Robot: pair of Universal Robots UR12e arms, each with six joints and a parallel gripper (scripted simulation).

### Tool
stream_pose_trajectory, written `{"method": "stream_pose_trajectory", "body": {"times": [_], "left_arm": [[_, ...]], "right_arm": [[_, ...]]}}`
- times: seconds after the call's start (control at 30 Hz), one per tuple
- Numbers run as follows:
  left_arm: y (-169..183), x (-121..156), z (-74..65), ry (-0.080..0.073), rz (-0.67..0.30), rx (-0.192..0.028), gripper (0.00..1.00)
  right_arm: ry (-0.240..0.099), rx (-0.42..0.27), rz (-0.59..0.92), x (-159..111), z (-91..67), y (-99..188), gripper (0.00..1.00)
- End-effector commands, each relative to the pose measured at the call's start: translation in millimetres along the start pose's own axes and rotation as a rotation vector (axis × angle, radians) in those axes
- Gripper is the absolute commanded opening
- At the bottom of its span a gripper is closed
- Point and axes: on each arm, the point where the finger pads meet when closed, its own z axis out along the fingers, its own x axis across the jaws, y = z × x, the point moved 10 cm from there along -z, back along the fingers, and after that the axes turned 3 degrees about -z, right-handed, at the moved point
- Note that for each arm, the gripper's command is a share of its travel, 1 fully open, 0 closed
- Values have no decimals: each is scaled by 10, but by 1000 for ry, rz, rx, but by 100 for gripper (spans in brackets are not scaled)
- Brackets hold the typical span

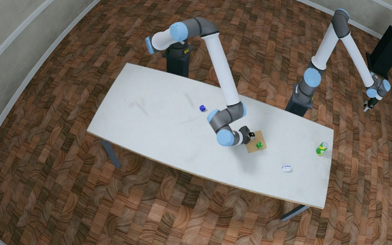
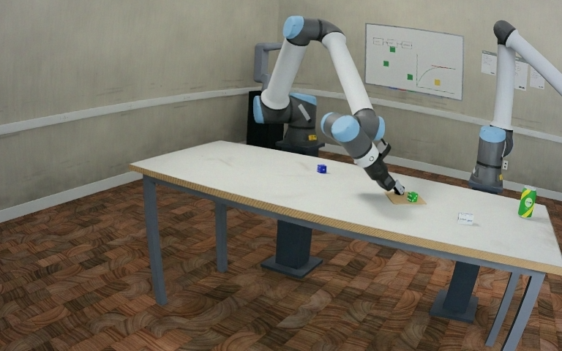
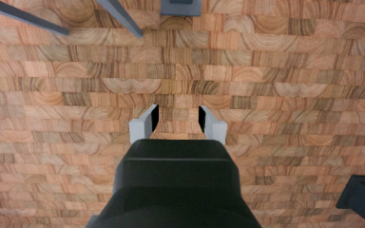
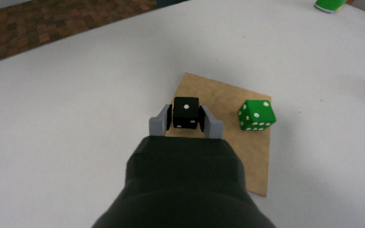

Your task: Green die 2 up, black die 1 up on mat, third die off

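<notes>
- Right wrist view: find the small black cube die with white pips (image 1: 251, 134) (image 2: 399, 190) (image 4: 185, 113) on the square tan mat (image 1: 250, 148) (image 2: 399, 199) (image 4: 254, 161), near one edge, with a single pip on top.
- Looks flat; probably placed there to meet the "1 on top" demand. Cannot tell for certain whether fully inside the edge.
- Around it, see the right fingers (image 1: 252, 138) (image 2: 398, 183), one on each side, more than half open, with a thin gap beside each dark pad. Judged released, grasping nothing; likely kept astride so as to let go without nudging.
- Next, should widen slightly more, then back straight out; might drag or tip the black die if leaving crookedly.
- Beside it on the mat, apart from the fingers, note the green cube die with white pips (image 1: 259, 145) (image 2: 412, 196) (image 4: 257, 115), seemingly flat, two pips up, as asked.
- Well off the mat, on the pale bench (image 1: 162, 115) (image 2: 248, 178) (image 4: 95, 104), spot the blue cube die (image 1: 202, 108) (image 2: 321, 168): rightly left out.
- Farther along, opposite way, see a small white box (image 1: 286, 168) (image 2: 465, 219) and a green-and-yellow can (image 1: 321, 148) (image 2: 527, 202) (image 4: 329, 5), not needed.
- Beyond the bench, over the floor, find the left fingers (image 1: 366, 109) fully spread, touching nothing.
</notes>
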Motion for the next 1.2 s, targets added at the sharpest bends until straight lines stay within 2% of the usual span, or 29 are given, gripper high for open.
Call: {"method": "stream_pose_trajectory", "body": {"times": [0.0, 0.03, 0.07, 0.13, 0.17, 0.23, 0.27, 0.9, 1.17], "left_arm": [[-4, 19, 19, 2, -2, 2, 100], [-4, 19, 19, 2, -2, 2, 100], [-4, 19, 19, 2, -2, 2, 100], [-4, 19, 19, 2, -2, 2, 100], [-4, 19, 19, 2, -2, 2, 100], [-4, 19, 19, 2, -2, 2, 100], [-4, 19, 19, 2, -2, 2, 100], [-4, 19, 19, 2, -2, 2, 100], [-4, 19, 19, 2, -2, 2, 100]], "right_arm": [[-2, 1, 0, -13, 21, 1, 75], [-2, 1, 0, -13, 21, 1, 75], [-2, 1, 0, -13, 21, 1, 81], [-2, 1, 0, -13, 21, 1, 81], [-2, 1, 0, -13, 21, 1, 87], [-2, 1, 0, -13, 21, 1, 87], [-2, 1, 0, -13, 21, 1, 100], [-2, 1, 0, -12, 19, -2, 100], [-2, 1, 0, -10, -28, -49, 100]]}}
